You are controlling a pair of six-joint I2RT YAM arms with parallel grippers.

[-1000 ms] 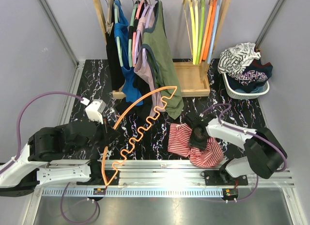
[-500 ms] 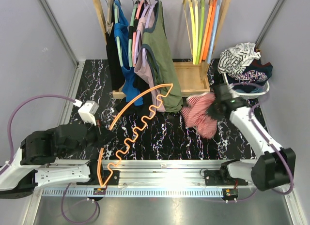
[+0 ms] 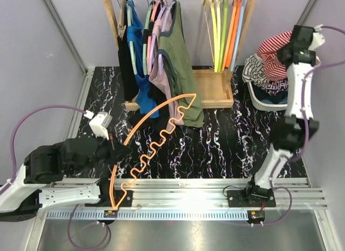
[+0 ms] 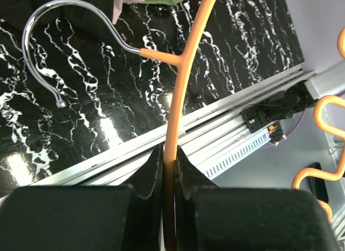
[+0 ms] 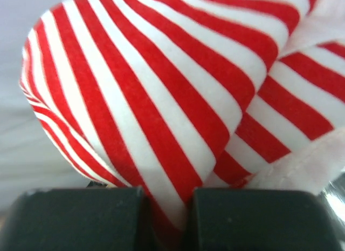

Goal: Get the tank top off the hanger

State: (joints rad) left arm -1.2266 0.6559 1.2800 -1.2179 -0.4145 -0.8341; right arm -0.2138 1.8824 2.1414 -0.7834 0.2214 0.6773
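Right gripper (image 5: 164, 208), upper right of the overhead view, pinches the red-striped tank top (image 3: 272, 53) above the laundry basket (image 3: 269, 104). Left gripper (image 4: 168, 170), lower left, clamps the bare orange hanger (image 3: 156, 138). Released off-centre, the top could slide off the rim.

One wavy hanger (image 4: 174, 110), one striped top (image 5: 161, 100), one basket (image 3: 271, 106).

Overhead camera looks down from the near edge. Wrist cameras sit close: left on the orange wavy plastic hanger (image 4: 178, 94), right against the red-and-white striped tank top (image 5: 161, 89); both things also show overhead.
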